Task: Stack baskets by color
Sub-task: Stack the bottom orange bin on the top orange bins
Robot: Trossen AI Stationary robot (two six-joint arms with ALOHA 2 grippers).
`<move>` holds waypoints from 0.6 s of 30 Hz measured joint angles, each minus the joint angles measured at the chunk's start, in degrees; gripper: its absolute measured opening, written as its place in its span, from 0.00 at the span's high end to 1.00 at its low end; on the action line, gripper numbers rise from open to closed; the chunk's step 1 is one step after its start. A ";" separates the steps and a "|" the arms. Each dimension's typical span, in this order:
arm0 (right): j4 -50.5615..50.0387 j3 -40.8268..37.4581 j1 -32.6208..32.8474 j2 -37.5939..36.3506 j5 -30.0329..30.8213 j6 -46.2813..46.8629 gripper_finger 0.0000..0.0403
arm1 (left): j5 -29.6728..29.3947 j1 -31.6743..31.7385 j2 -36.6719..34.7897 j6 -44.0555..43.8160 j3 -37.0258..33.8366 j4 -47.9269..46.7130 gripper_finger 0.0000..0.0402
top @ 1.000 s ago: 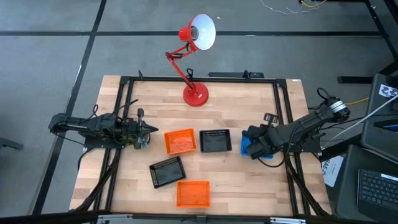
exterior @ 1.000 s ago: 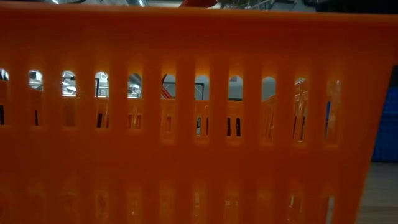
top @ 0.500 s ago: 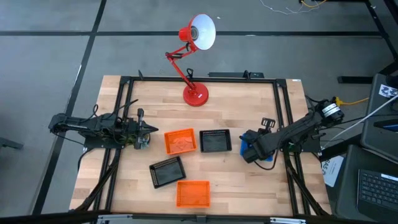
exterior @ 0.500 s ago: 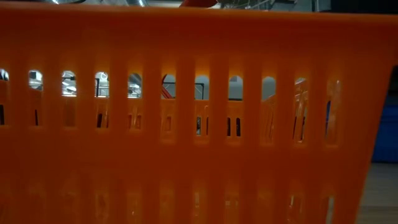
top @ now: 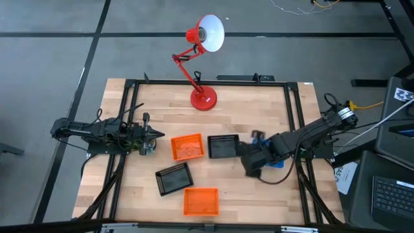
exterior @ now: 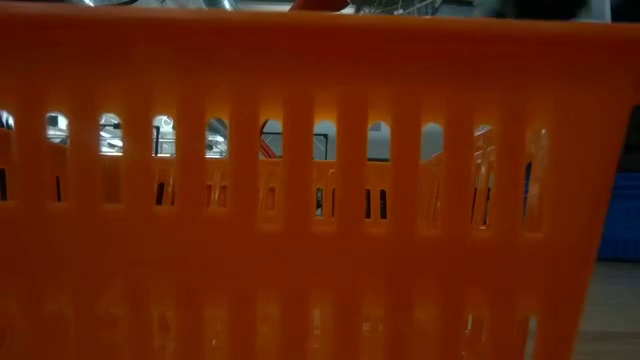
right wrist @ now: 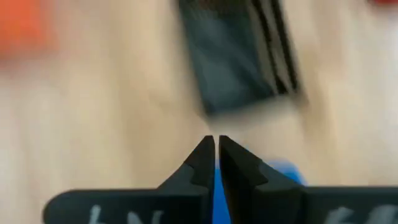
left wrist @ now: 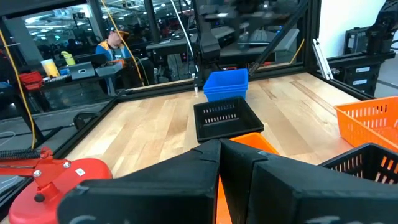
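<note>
Six baskets show on the table. An orange basket (top: 187, 147) and a black basket (top: 224, 147) stand side by side mid-table. A second black basket (top: 173, 178) and a second orange basket (top: 200, 200) lie nearer the front edge; the latter's slotted wall (exterior: 300, 200) fills the low view. Two stacked blue baskets rest on the table at the right, partly under my right arm. My right gripper (top: 250, 163) hovers shut between the blue baskets and the middle black basket (right wrist: 239, 62), pointing steeply down. My left gripper (top: 150, 139) waits shut at the left.
A red desk lamp stands with its base (top: 203, 99) at the far middle of the table. A black frame rail (top: 294, 129) runs around the tabletop. Bare wood lies between the lamp and the baskets. A person (left wrist: 115, 43) sits in the room beyond.
My right gripper has swung from over the blue baskets toward the table's left, to just right of the middle black basket, and has tipped further downward. The blue baskets stay on the table at the right.
</note>
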 joint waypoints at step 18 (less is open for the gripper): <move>47.97 4.22 -0.47 15.28 -7.22 -15.62 0.87 | 0.00 0.02 0.01 0.02 0.00 0.02 1.00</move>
